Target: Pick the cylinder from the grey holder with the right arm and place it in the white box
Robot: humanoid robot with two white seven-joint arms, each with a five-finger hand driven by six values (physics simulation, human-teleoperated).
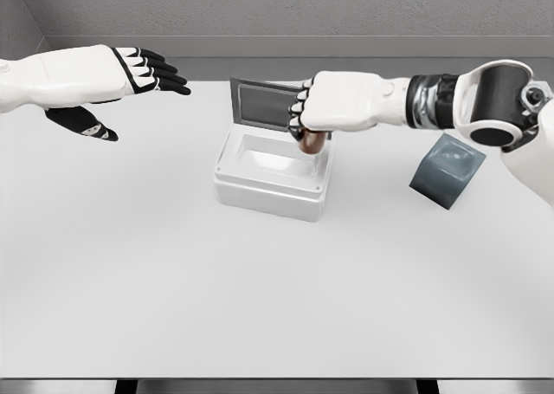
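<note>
Now the right hand holds the cylinder over the white box, ready for placing.

Largest first: the table point(260, 307) carries the white box point(273, 186) at its middle, lid raised behind it. Right of the box, well apart, sits the grey holder point(447, 176), tilted. The left hand point(143, 72) hovers far left of the box, fingers spread, holding nothing. The right hand point(333, 102) is clenched round the brown cylinder point(312, 143), just above the box's right rim. Next, likely: lower, then let go inside.

Glossy white plastic box point(273, 186), matt white table point(260, 299), smooth dark-grey holder point(447, 175).
</note>
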